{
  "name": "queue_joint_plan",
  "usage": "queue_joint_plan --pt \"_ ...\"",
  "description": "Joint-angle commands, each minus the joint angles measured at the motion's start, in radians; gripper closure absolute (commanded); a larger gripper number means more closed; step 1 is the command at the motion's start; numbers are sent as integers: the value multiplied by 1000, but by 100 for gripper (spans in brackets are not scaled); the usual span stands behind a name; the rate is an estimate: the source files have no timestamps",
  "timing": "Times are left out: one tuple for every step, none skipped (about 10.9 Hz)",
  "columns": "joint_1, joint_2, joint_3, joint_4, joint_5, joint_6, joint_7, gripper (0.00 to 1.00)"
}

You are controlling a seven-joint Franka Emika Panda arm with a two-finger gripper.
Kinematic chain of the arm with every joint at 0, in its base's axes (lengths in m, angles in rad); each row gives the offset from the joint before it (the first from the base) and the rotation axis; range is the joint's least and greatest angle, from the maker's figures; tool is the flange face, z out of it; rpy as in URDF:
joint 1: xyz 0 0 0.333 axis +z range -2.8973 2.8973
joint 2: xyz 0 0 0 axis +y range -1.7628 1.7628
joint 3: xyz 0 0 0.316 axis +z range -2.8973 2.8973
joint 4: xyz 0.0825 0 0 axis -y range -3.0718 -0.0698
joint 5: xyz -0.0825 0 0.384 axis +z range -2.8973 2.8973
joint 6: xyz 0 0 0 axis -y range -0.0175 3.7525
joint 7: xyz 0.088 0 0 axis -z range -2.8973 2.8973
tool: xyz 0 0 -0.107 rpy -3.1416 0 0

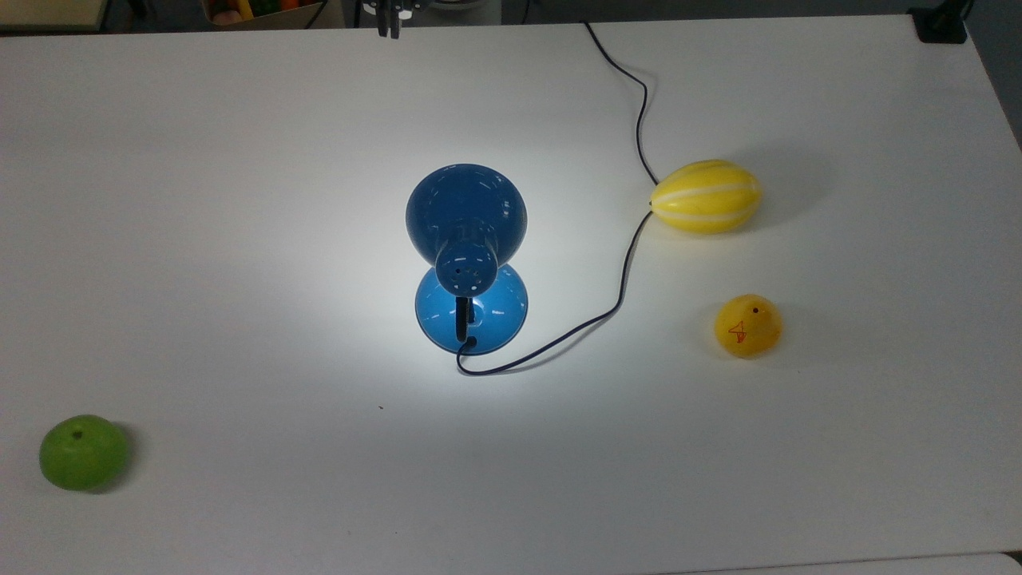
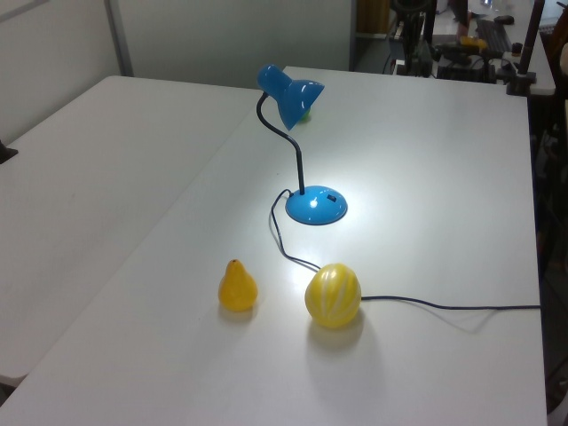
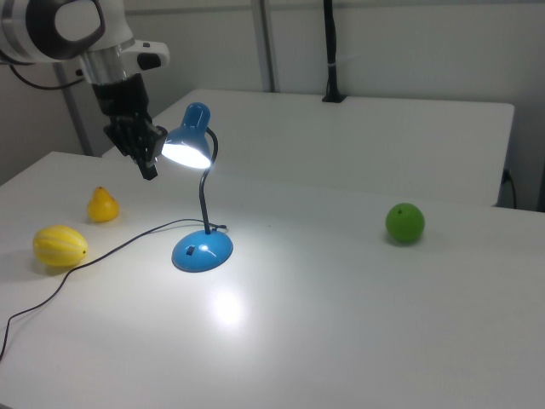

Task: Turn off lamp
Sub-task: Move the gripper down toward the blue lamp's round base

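The glossy blue desk lamp (image 1: 467,255) with bell shade stands lit near the centre of the white table (image 1: 239,200), its thin dark cord (image 1: 623,279) running past & touching one yellow striped plastic melon (image 1: 706,196). One yellow toy pear (image 1: 747,326) sits near the melon, one green toy apple (image 1: 83,451) well apart. The robot's black two-finger gripper (image 3: 150,166) hangs just left of the shade in the right view, above the table; its fingers are nearly shut; whether they're moving can't be told.

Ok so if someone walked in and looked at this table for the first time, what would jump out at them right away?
The lit blue lamp mid-table, throwing a bright pool of light onto the white table around its base. Next, the robot gripper hanging in the air near the shade, on the right view's left. Then the bright fruit: a green apple alone on the right view's right, a yellow melon and a yellow pear by the cord.
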Motion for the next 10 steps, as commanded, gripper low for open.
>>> queue_joint_plan --pt "17 1 -18 7 18 -23 -23 100" --pt "17 1 -18 7 18 -21 -23 100" --pt "17 3 -18 4 18 -20 -23 100" --pt "17 4 -18 3 18 -20 -23 100" --pt "17 6 -18 1 18 -18 -23 100" --pt "17 9 -18 -7 17 -18 -23 100" --pt "21 9 -18 -26 15 -7 -23 100" --pt "26 9 -17 -61 15 9 -23 100" --pt "29 9 -14 -91 15 41 -23 100" --pt "28 9 -12 -120 15 61 -23 100"
